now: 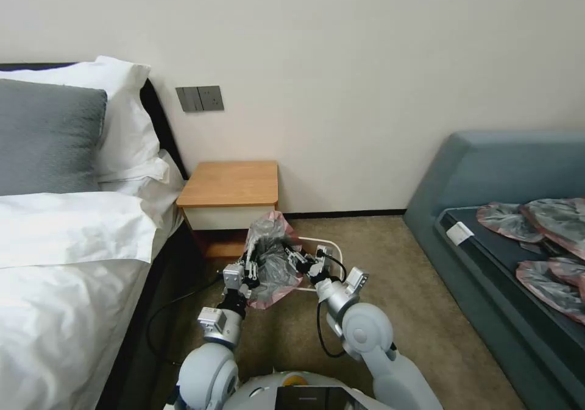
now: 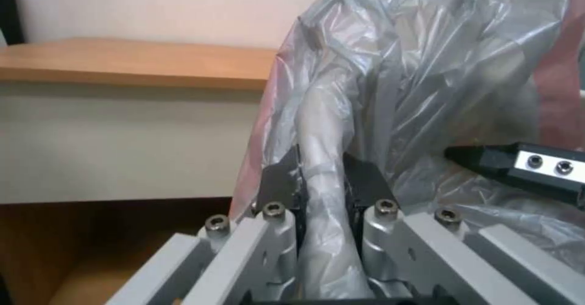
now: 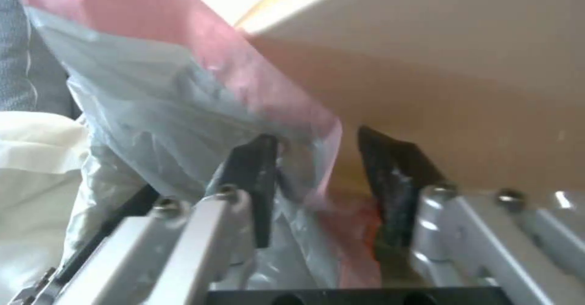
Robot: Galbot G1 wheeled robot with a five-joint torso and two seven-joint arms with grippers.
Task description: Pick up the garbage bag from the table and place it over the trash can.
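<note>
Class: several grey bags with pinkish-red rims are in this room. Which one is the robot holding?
The garbage bag over the trash can by the table, with the left gripper shut on it; the other bags lie loose on the sofa.

Head view from above, facing forward and down toward table (image 1: 230,184) and wall. Wrist views very close behind gripper fingers (image 2: 283,184), facing the garbage bag (image 2: 420,67), shared by all.

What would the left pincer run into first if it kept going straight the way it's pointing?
The left pincer, shut on a fold of the garbage bag, points toward the table; beyond the bag, it would probably meet the white drawer front.
</note>
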